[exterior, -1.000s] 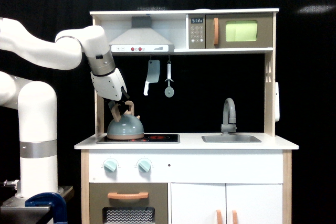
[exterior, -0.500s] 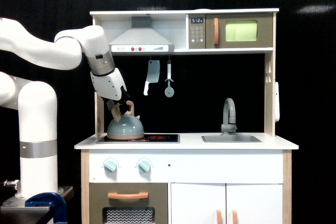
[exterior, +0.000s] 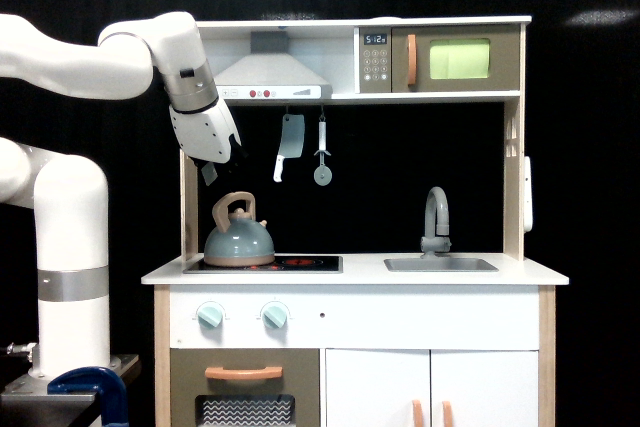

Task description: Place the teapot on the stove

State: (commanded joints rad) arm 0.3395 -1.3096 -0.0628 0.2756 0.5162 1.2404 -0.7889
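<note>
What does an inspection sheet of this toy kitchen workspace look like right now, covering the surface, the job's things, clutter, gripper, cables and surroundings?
Surface: white toy kitchen counter, level, holding the cooktop and a grey rectangular sink basin.
Job's things: small grey-blue teapot with tan wooden arched handle sits upright on the flat black stove panel with red burner rings, at its end toward the exterior view's left.
Clutter: nothing seen loose on the counter.
Gripper: white gripper with dark fingers hangs above the teapot, apart from it, holding nothing; jaw opening cannot be told.
Cables: nothing seen.
Surroundings: toy cleaver and toy utensil hang under the hood shelf; grey curved faucet; toy microwave; black backdrop.
</note>
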